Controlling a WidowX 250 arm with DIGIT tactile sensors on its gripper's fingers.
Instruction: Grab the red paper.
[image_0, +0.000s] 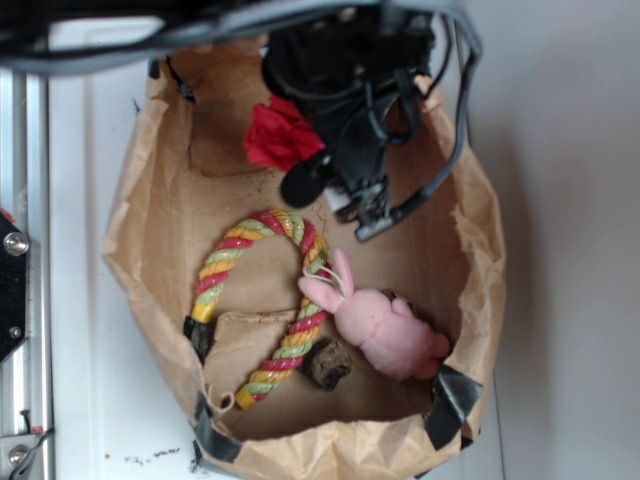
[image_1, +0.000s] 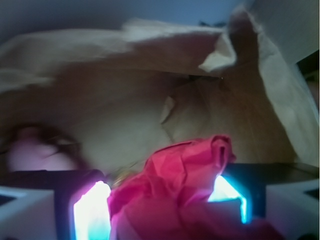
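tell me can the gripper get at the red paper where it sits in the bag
Probably yes. In the wrist view the red paper already sits between the two lit jaws of the gripper, with nothing between them. Whether the jaws have closed on it cannot be told.

Inside the one brown paper bag lay four loose things. There was one red paper wad at the bag's far end, one striped rope cane bent in an arch across the bag's floor, one pink plush bunny just beside the cane's right leg, and one small dark brown lump near the bag's near edge. One gripper reached into the bag.
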